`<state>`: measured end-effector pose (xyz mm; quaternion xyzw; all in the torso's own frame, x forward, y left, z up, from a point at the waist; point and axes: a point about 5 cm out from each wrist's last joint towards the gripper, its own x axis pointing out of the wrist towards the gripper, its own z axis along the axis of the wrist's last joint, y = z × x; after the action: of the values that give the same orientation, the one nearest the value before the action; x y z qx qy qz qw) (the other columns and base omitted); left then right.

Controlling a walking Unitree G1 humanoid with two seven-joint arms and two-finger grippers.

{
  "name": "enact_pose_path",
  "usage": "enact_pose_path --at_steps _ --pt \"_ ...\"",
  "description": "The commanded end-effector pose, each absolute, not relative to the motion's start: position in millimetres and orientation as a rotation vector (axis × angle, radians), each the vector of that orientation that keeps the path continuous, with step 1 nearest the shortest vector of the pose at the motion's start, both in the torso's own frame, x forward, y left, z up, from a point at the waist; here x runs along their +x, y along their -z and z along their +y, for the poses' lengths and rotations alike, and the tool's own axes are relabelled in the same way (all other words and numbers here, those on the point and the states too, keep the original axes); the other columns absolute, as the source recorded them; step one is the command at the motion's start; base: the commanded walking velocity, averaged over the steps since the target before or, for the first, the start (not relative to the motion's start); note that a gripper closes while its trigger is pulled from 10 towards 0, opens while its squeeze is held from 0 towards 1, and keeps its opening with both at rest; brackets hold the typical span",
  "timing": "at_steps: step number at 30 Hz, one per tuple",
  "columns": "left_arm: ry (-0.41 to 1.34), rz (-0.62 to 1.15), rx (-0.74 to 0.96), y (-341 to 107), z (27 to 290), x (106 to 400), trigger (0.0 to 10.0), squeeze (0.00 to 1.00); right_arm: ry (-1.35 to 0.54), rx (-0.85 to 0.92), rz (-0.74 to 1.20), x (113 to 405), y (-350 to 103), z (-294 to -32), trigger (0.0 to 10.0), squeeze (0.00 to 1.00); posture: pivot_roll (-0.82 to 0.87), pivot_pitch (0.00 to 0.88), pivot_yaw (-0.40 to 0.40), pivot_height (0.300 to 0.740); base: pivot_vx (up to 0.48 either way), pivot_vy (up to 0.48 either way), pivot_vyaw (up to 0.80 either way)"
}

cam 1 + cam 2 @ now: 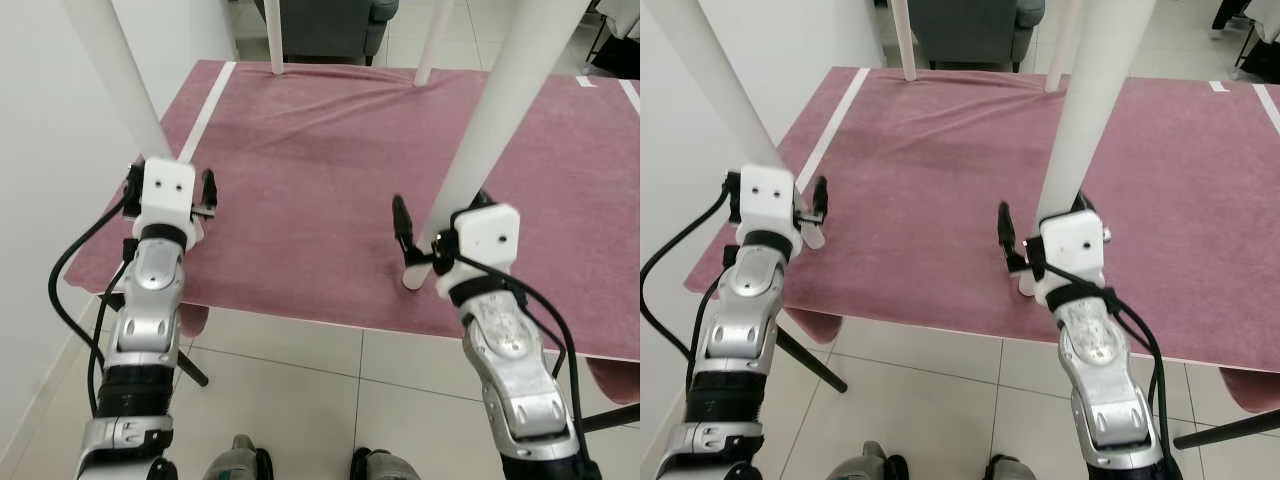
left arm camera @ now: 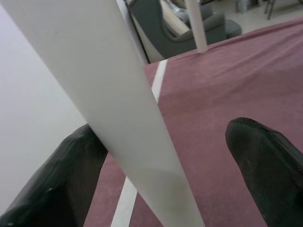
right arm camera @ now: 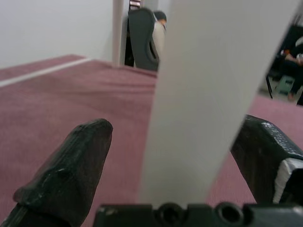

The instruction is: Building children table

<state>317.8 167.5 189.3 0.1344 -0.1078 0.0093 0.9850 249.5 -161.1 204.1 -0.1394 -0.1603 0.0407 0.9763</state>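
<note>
A maroon table top point(image 1: 300, 170) lies flat with white legs standing up from it. My left gripper point(image 1: 172, 190) is partway up the near-left leg point(image 1: 115, 70). The leg point(image 2: 118, 109) stands between the open fingers, against one finger point(image 2: 52, 189) and apart from the other. My right gripper point(image 1: 440, 225) is partway up the near-right leg point(image 1: 500, 110). That leg point(image 3: 208, 94) sits between its open fingers point(image 3: 71, 175), with a gap on one side. Two more legs point(image 1: 273, 40) point(image 1: 432, 45) rise at the far edge.
A white wall runs close along the left. A grey chair point(image 1: 320, 25) stands beyond the far edge. Tiled floor point(image 1: 300, 390) lies in front, with thin dark rods point(image 1: 190, 370) near the front corners. People's legs show in the background point(image 3: 289, 61).
</note>
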Motion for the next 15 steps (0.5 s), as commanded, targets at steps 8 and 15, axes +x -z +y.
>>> enact_pose_path --at_steps 8,15 --pt "0.209 -0.128 0.336 -155.6 178.5 280.0 10.0 0.00 -0.040 -0.251 -0.133 220.5 -154.4 -183.2 10.0 0.00 -0.04 0.141 0.082 0.740 0.000 0.000 0.00" --pt "0.372 -0.059 0.315 -137.7 168.2 265.0 10.0 0.00 0.006 -0.187 -0.061 211.0 -134.6 -190.9 10.0 0.00 -0.05 0.140 0.084 0.740 0.000 0.000 0.00"
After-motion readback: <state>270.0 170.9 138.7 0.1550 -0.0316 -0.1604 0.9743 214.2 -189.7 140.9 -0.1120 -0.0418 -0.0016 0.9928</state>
